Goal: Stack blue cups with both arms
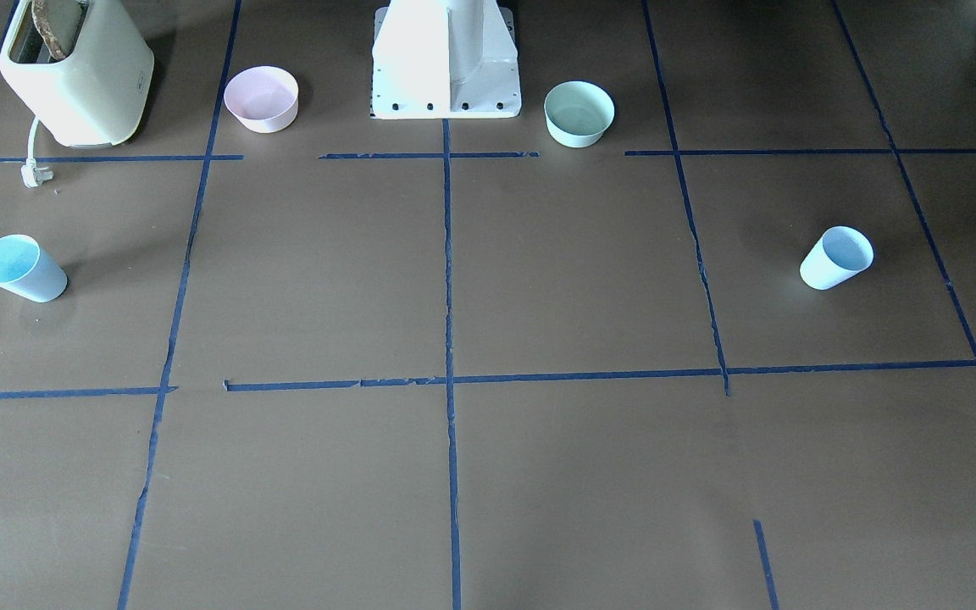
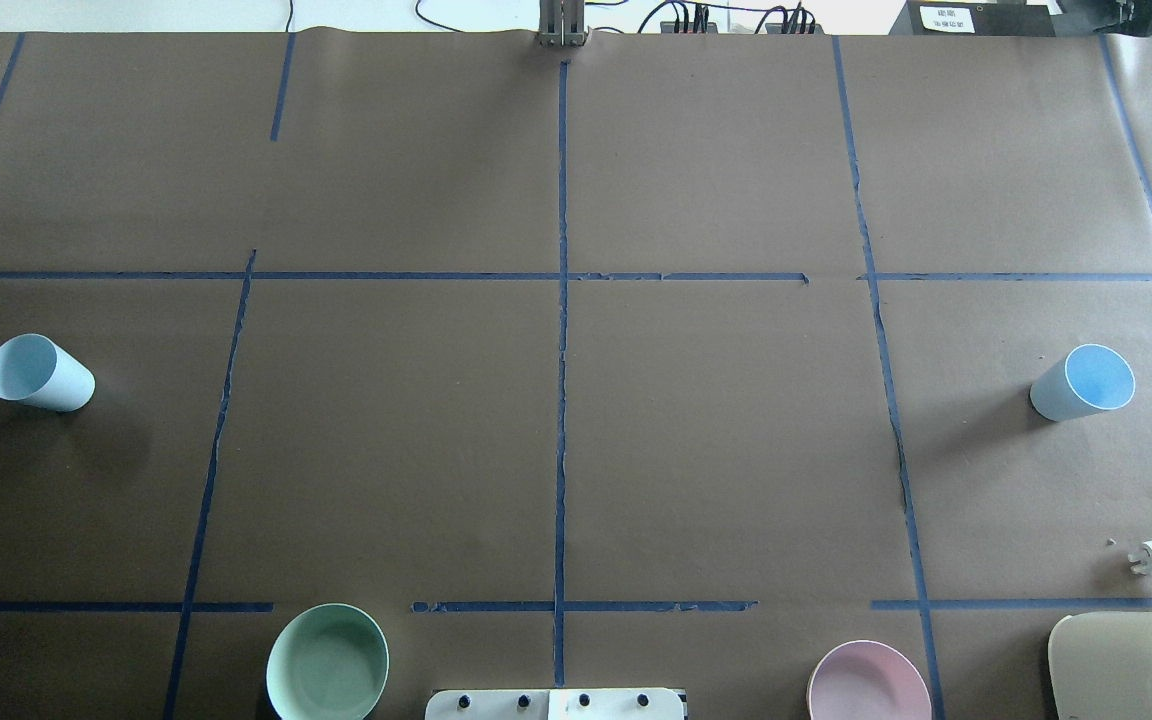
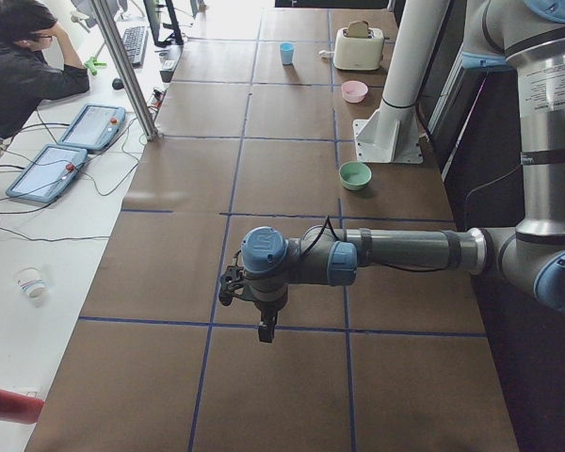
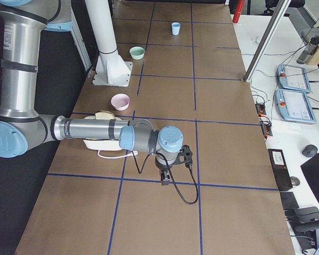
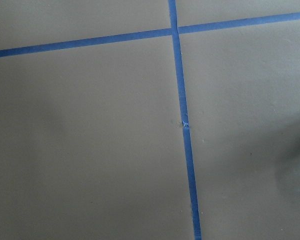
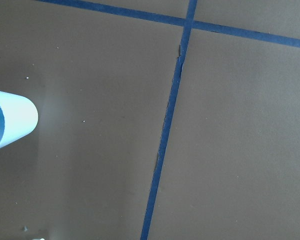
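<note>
Two pale blue cups stand upright and far apart on the brown table. One cup (image 2: 39, 373) is at the table's left end and also shows in the front view (image 1: 835, 257) and far off in the exterior right view (image 4: 175, 28). The other cup (image 2: 1084, 383) is at the right end and shows in the front view (image 1: 22, 268), the exterior left view (image 3: 286, 53) and at the left edge of the right wrist view (image 6: 10, 125). My left gripper (image 3: 264, 330) and right gripper (image 4: 165, 178) hang above the table ends, seen only from the sides; I cannot tell whether they are open or shut.
A mint-green bowl (image 2: 327, 662) and a pink bowl (image 2: 868, 685) flank the white pedestal (image 1: 446, 59). A cream toaster (image 2: 1136, 665) with a loose white plug (image 2: 1151, 557) sits at the near right corner. A person sits beyond the table's far edge.
</note>
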`<control>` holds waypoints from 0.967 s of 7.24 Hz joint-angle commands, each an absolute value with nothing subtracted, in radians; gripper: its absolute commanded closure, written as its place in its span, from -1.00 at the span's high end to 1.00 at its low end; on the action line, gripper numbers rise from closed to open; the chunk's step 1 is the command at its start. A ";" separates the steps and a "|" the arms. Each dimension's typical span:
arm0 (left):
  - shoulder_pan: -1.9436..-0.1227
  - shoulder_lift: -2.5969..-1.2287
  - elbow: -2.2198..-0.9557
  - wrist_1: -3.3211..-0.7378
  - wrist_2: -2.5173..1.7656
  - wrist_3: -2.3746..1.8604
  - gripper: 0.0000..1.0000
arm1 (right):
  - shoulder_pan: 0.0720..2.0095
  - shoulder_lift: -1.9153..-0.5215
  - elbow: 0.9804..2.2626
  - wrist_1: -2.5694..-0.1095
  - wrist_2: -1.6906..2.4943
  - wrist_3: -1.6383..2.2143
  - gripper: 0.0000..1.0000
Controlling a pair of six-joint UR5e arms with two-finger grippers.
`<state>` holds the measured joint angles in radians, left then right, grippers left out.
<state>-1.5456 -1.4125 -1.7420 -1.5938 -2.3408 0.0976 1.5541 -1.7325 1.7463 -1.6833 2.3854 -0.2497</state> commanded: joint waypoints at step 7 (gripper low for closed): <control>-1.185 -1.448 -1.741 -2.087 -2.230 -0.562 1.00 | 1.548 -1.730 1.749 -1.683 2.385 -0.250 1.00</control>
